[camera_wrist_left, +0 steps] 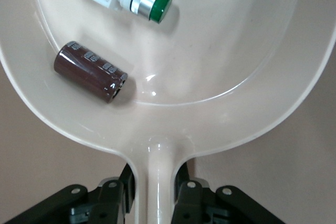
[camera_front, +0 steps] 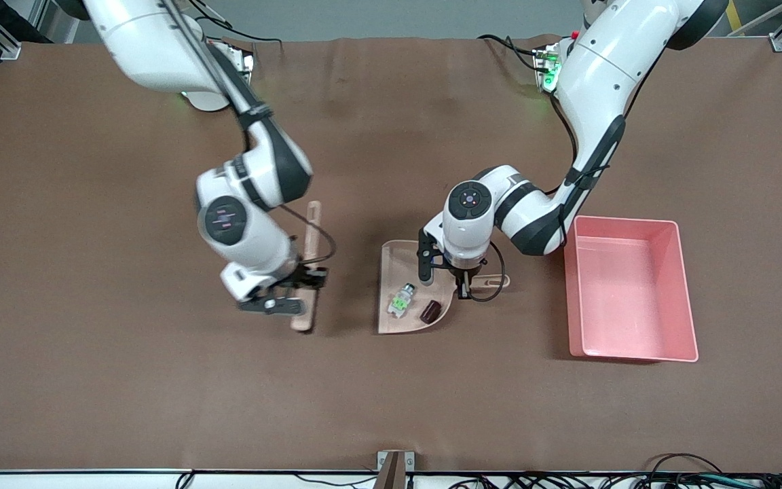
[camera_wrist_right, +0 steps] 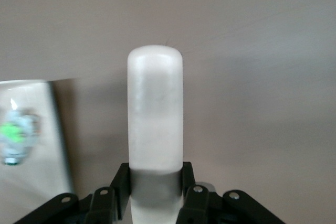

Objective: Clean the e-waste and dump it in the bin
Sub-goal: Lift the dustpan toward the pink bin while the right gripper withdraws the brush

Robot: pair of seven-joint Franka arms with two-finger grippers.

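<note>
Now, left to right across the front view:

Brush: the brush (camera_front: pixel 309 268), a beige stick-shaped tool with a long handle, stands at centre-left of the frame, its lower end above the brown table (camera_front: pixel 92 380).

Right gripper: the right gripper (camera_front: pixel 294 293) sits at the brush's lower part, fingers (camera_wrist_right: pixel 122 187) pressed against both sides of it; in the right wrist view the pale rounded handle (camera_wrist_right: pixel 155 114) rises straight up between them.

Dustpan: the beige dustpan (camera_front: pixel 391 261) lies flat at the middle of the frame, its thin handle (camera_front: pixel 493 280) pointing toward the bin.

Dustpan contents: both pieces of e-waste lie inside, side by side in its lower half.

White part: the white part (camera_front: pixel 401 300) carries green marks; the left wrist view shows a silver collar and a green cap at one end (camera_wrist_left: pixel 152 1), and small dark print on its white body, too small to read.

Dark cylinder: the dark cylinder (camera_front: pixel 430 311) is maroon-black, lying on its side, with pale printed blocks along it (camera_wrist_left: pixel 90 71); the characters cannot be made out.

Left gripper: the left gripper (camera_front: pixel 462 291) is down at the dustpan's handle, fingers (camera_wrist_left: pixel 127 182) closed narrowly on the stem either side.

Bin: the pink bin (camera_front: pixel 683 285) rests at the right of the frame, well apart from the dustpan, nothing visible inside.
</note>
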